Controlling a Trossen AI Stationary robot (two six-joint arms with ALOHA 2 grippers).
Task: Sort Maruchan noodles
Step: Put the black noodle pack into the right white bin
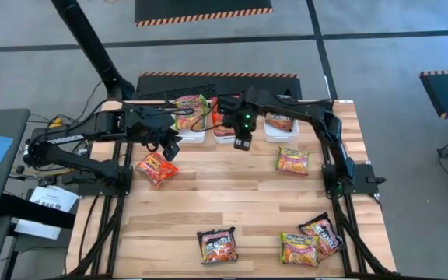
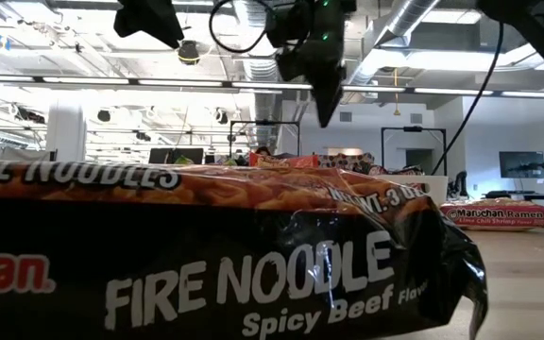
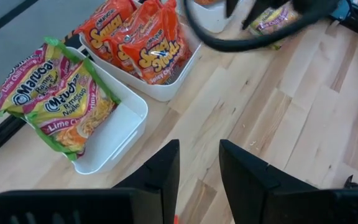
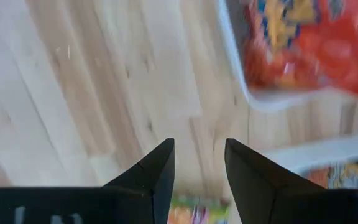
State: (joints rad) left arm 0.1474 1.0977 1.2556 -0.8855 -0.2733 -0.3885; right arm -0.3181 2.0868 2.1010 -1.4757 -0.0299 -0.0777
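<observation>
Both pairs of jaws stand parted and hold nothing. From above, the left gripper point(image 1: 169, 148) hovers over a red-orange packet point(image 1: 156, 169), seemingly the next pick, while the right gripper point(image 1: 242, 143) hangs before the white bins point(image 1: 195, 135). Level with the table, a black packet point(image 2: 206, 260) fills the foreground. Left wrist: green-yellow packets point(image 3: 58, 99) and orange ones point(image 3: 145, 43) sit binned separately. Right wrist: wood and a green-and-pink packet's edge show between its fingers point(image 4: 151, 171).

A pale wooden worktop point(image 1: 239, 202) stands on a grey floor point(image 1: 395, 54) crossed by dark lines, with an orange-and-black striped mat point(image 1: 202, 11) at the upper centre. Overhead run strip lights point(image 2: 102, 81) and silver ducts point(image 2: 399, 24); a wall screen point(image 2: 522, 164) glows at far right.
</observation>
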